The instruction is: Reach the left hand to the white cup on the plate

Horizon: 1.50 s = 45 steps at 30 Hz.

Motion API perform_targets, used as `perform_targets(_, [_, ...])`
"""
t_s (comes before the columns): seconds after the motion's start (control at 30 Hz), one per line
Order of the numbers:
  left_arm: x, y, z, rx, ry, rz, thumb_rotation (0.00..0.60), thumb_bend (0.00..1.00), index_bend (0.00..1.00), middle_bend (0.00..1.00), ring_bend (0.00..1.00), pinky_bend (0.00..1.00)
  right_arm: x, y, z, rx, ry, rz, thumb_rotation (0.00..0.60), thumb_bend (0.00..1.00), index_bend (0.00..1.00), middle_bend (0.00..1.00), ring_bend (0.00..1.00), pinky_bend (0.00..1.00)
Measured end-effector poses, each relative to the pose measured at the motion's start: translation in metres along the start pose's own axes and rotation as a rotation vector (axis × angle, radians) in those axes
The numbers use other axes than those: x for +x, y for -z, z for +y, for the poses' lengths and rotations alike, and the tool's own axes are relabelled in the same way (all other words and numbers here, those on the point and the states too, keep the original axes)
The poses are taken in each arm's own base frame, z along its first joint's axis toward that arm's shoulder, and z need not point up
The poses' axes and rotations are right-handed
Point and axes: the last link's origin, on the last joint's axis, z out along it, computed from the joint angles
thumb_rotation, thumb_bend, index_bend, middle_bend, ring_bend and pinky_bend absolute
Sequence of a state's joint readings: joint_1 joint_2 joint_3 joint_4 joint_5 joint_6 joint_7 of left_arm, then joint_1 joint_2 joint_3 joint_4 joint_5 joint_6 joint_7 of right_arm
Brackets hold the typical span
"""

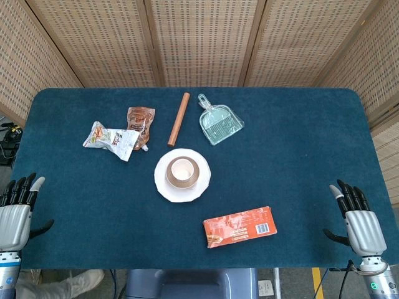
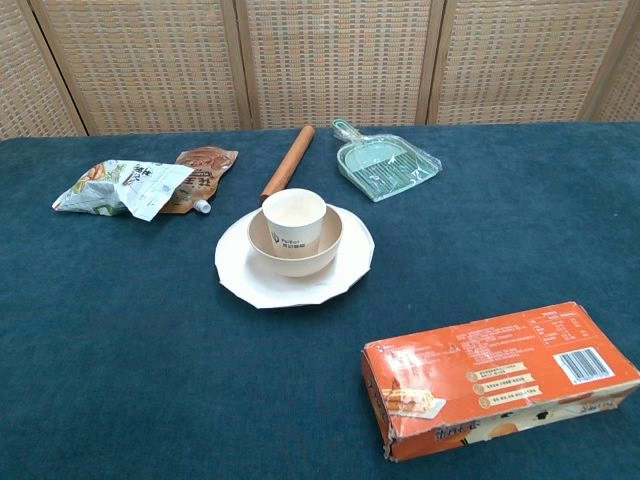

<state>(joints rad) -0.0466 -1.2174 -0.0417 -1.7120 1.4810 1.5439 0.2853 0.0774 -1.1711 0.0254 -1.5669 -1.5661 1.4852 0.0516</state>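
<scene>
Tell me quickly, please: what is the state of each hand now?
Left hand: open, holds nothing, at the table's near left edge.
Right hand: open, holds nothing, at the near right edge.

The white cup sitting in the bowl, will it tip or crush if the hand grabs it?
The white cup looks like thin paper, so probably light and easily crushed. It stands upright and seems empty, nested in a bowl on the plate, so a sideways nudge might tip it.

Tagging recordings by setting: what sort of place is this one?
Probably a staged lab or test setup, not a home: a table covered in blue cloth, woven screen panels closing it in, and unrelated items laid out, such as a dustpan and rolling pin.
</scene>
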Motion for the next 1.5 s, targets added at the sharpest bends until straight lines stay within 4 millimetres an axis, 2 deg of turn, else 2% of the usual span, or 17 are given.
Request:
perform_targets(0.43, [-0.001, -0.004, 0.005, -0.013, -0.002, -0.005, 0.6, 0.03, 0.0, 0.0, 0.0, 0.0, 0.003, -0.001, 0.001, -0.008, -0.007, 0.01, 0.6, 0.13, 0.0, 0.0, 0.0, 0.0])
perform_targets(0.53, [0.0, -0.014, 0.011, -0.018, -0.007, -0.006, 0.6, 0.03, 0.0, 0.0, 0.0, 0.0, 0.003, -0.003, 0.004, -0.021, -0.01, 0.01, 0.6, 0.13, 0.0, 0.0, 0.0, 0.0])
perform_targets(0.67, [0.004, -0.036, 0.03, -0.062, -0.027, -0.009, 0.6, 0.03, 0.0, 0.0, 0.0, 0.0, 0.004, -0.008, 0.008, -0.038, -0.014, 0.012, 0.6, 0.13, 0.0, 0.0, 0.0, 0.0])
perform_targets(0.97, [0.014, -0.096, 0.104, -0.252, -0.073, -0.06, 0.6, 0.05, 0.19, 0.0, 0.0, 0.0, 0.01, -0.014, 0.021, -0.084, -0.036, 0.032, 0.6, 0.13, 0.0, 0.0, 0.0, 0.0])
perform_targets(1.03, [0.011, -0.111, 0.127, -0.299, -0.095, -0.089, 0.6, 0.06, 0.21, 0.0, 0.0, 0.0, 0.011, -0.015, 0.024, -0.095, -0.04, 0.036, 0.6, 0.13, 0.0, 0.0, 0.0, 0.0])
perform_targets(1.3, [-0.003, -0.143, 0.193, -0.405, -0.133, -0.174, 0.6, 0.06, 0.2, 0.0, 0.0, 0.0, 0.011, -0.023, 0.042, -0.154, -0.049, 0.024, 0.6, 0.13, 0.0, 0.0, 0.0, 0.0])
perform_targets(1.5, [-0.015, -0.163, 0.23, -0.438, -0.145, -0.218, 0.6, 0.06, 0.14, 0.0, 0.0, 0.0, 0.011, -0.027, 0.057, -0.207, -0.054, 0.02, 0.6, 0.13, 0.0, 0.0, 0.0, 0.0])
